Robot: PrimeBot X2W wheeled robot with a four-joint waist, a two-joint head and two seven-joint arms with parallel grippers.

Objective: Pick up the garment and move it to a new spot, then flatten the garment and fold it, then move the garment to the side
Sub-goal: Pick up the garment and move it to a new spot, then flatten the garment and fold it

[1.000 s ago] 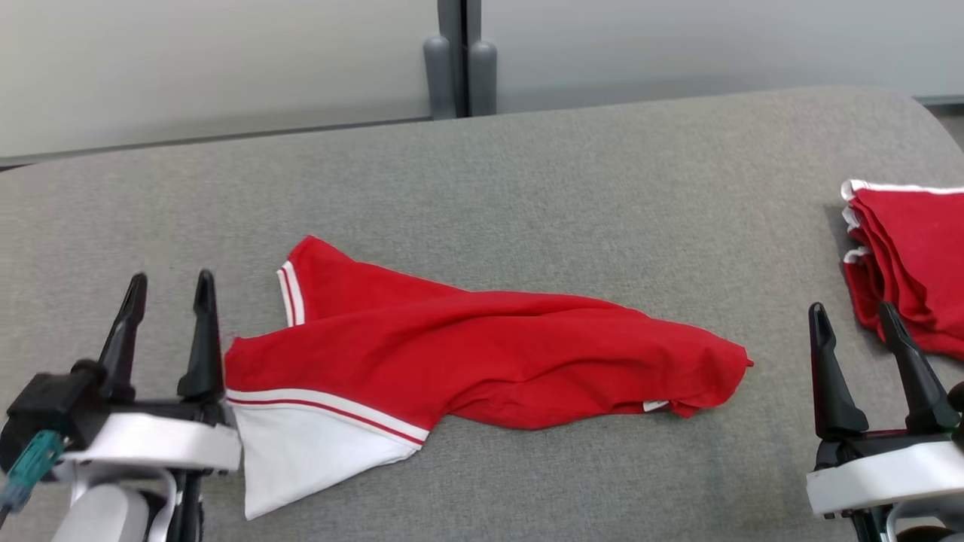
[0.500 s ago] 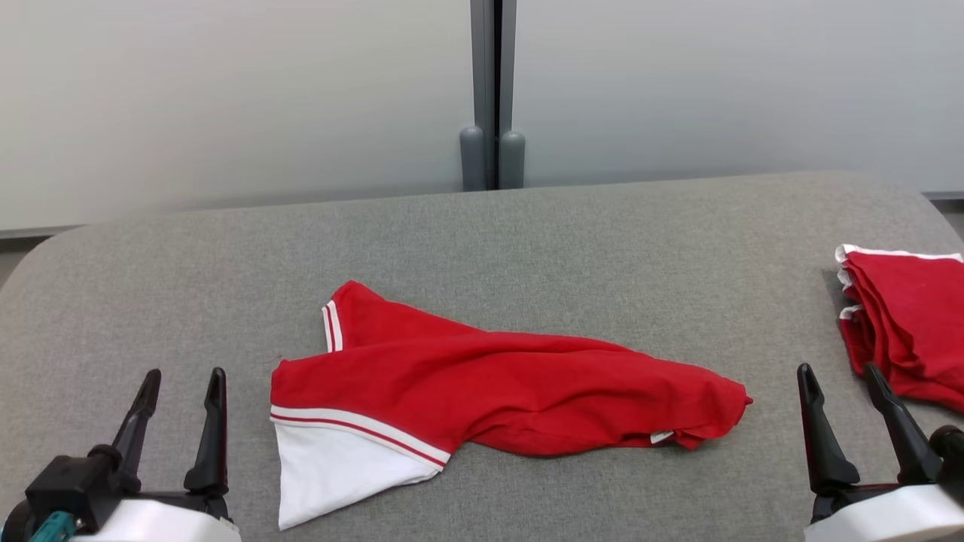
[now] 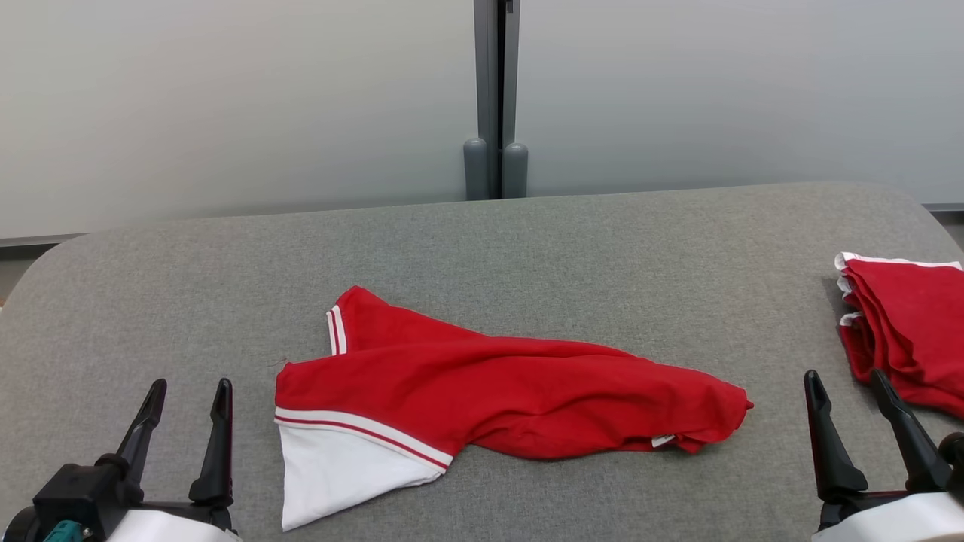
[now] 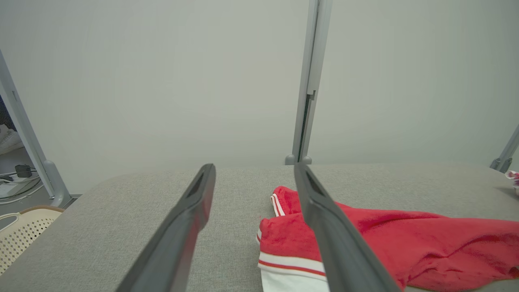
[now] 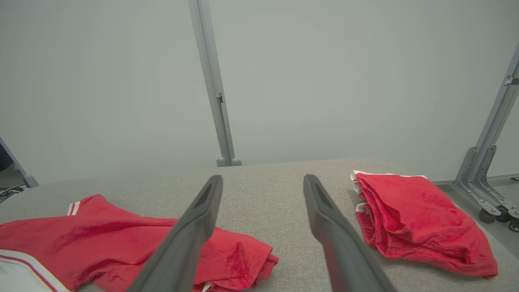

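Red garment [image 3: 512, 391] lies crumpled, lengthwise across the middle of the grey padded surface [image 3: 602, 248], not flattened. Its white panel [image 3: 339, 474] with striped trim sits at the end nearest my left end effector [image 3: 190, 385], which hovers just beside that end, fingers spread, nothing between them. My right end effector [image 3: 843, 375] stands off the garment's bunched right end, fingers likewise spread and empty. Neither touches the cloth. A folded stack of red clothing [image 3: 904, 324] rests at the surface's right edge, well apart from the task item. A grey post [image 3: 495, 98] joins pale wall panels behind the surface.
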